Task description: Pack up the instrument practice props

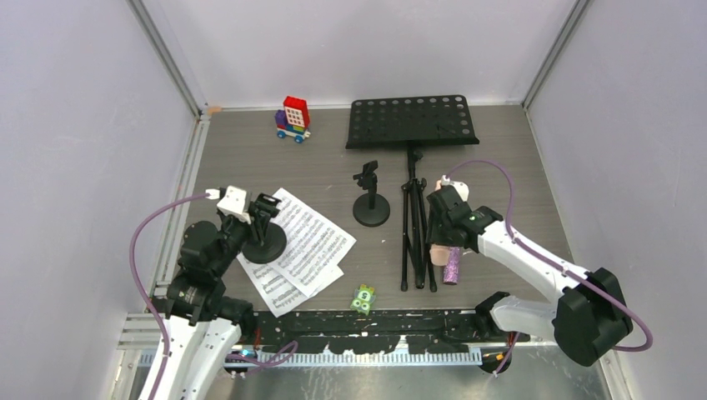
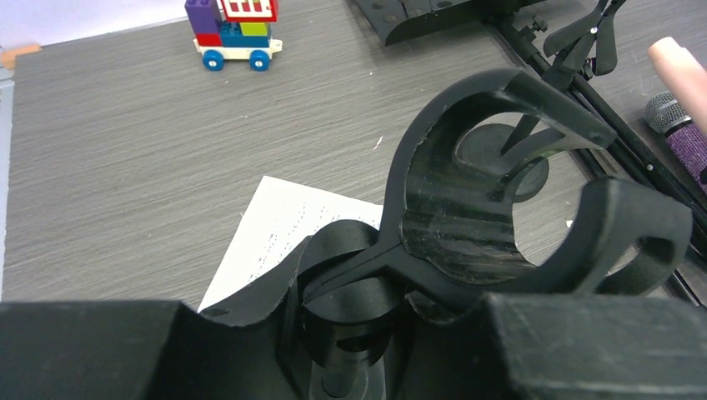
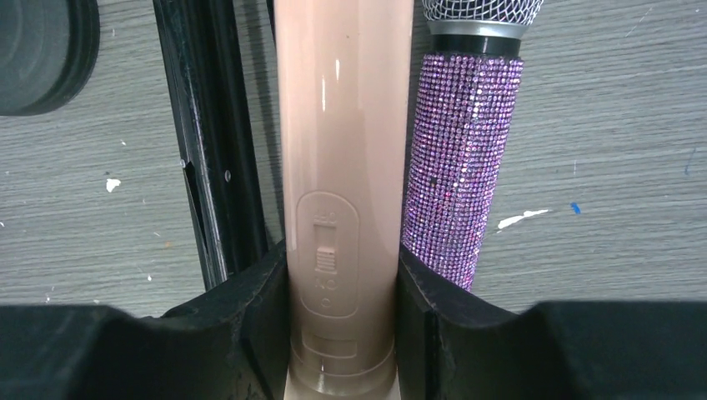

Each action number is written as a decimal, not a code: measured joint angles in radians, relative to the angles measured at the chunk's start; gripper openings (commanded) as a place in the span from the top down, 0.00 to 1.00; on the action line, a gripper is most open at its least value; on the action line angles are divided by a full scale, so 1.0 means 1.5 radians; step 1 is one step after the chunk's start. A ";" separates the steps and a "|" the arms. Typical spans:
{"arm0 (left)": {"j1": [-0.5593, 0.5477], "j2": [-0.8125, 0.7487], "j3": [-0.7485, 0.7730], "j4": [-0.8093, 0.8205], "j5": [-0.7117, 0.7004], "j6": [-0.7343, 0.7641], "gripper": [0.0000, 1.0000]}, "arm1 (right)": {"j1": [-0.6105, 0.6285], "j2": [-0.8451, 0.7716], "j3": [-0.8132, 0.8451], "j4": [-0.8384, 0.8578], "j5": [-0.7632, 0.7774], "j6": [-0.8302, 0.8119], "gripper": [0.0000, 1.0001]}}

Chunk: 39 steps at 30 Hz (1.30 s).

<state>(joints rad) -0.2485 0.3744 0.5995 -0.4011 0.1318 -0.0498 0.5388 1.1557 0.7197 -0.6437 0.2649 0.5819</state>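
My left gripper (image 1: 260, 213) is shut on the stem of a black round-based mic mount (image 1: 265, 246) that is held up above the white sheet-music pages (image 1: 310, 242). In the left wrist view its clip (image 2: 500, 192) fills the frame above my jaws (image 2: 367, 312). My right gripper (image 1: 442, 229) is opening around the pink microphone (image 3: 342, 150), which lies beside the purple-glitter microphone (image 3: 458, 167) by the tripod legs (image 1: 414, 237). The black perforated music desk (image 1: 413, 121) stands at the back. A second mic mount (image 1: 370, 204) stands mid-table.
A red-blue toy brick vehicle (image 1: 293, 119) sits at the back left. A small green square piece (image 1: 363, 297) lies near the front edge. Grey walls close the table on three sides. One tripod leg (image 3: 208, 142) runs just left of the pink microphone.
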 measured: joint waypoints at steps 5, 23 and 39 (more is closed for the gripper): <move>0.000 0.000 0.000 0.000 0.000 -0.001 1.00 | 0.000 0.001 0.000 0.005 0.001 -0.006 0.47; 0.000 0.010 -0.001 0.017 -0.022 -0.024 1.00 | 0.000 -0.125 0.021 -0.004 -0.028 -0.005 0.43; 0.000 0.375 -0.070 0.542 0.023 -0.046 1.00 | 0.000 -0.284 0.013 -0.011 -0.077 0.013 0.42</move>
<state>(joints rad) -0.2485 0.9367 0.4950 0.4114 0.1658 -0.1181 0.5388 0.7292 0.7387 -0.6605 0.1501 0.6014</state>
